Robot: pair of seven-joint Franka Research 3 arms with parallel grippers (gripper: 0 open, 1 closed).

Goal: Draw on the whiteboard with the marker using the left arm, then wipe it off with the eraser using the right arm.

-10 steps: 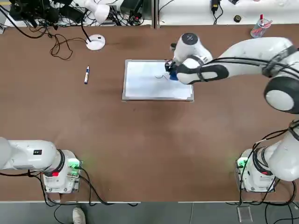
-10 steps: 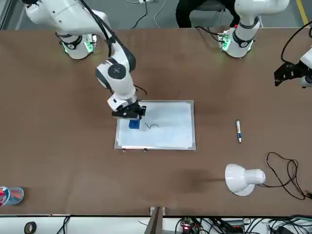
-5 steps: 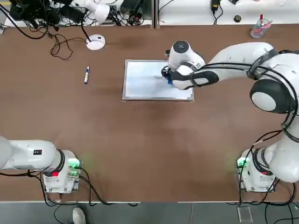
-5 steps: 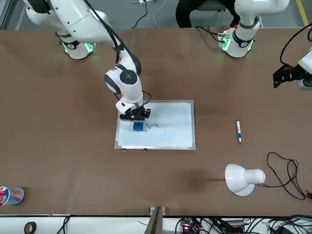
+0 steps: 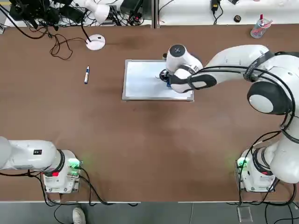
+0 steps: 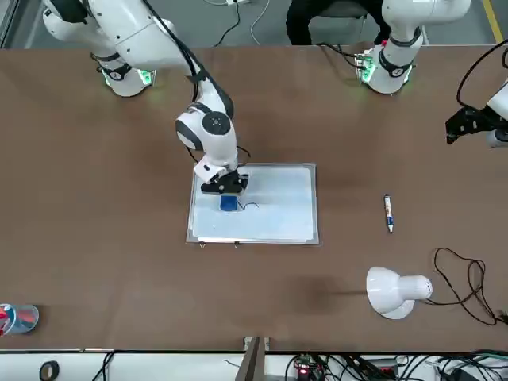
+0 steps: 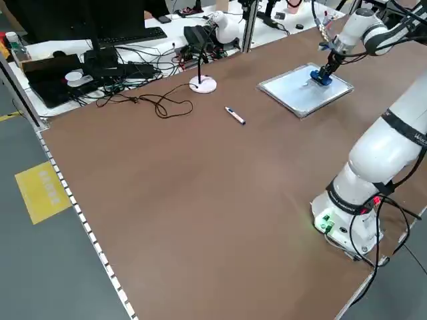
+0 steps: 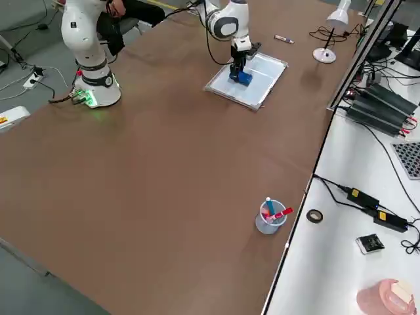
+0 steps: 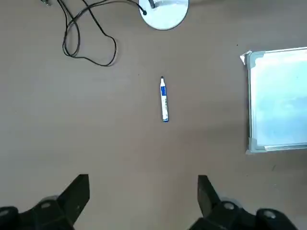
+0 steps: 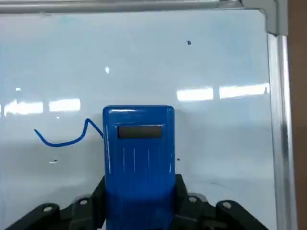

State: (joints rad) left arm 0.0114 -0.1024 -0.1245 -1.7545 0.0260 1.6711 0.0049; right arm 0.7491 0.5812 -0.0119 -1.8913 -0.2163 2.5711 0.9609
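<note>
A whiteboard (image 5: 149, 80) lay flat on a brown table (image 5: 140, 140), and everything here is placed relative to it. The right arm (image 5: 233, 60) reached over the board, its right gripper (image 10: 139, 211) pinching a blue eraser (image 10: 139, 158) between its fingers. The eraser sat against the white surface, right beside a short blue squiggle (image 10: 62, 136) of ink. The marker (image 5: 87, 74) lay on the table well apart from the board, on the side toward the left arm. A white desk lamp (image 6: 394, 291) stood beyond the marker. The left gripper (image 9: 144, 201) hung above the table near the marker, fingers spread wide, holding nothing.
</note>
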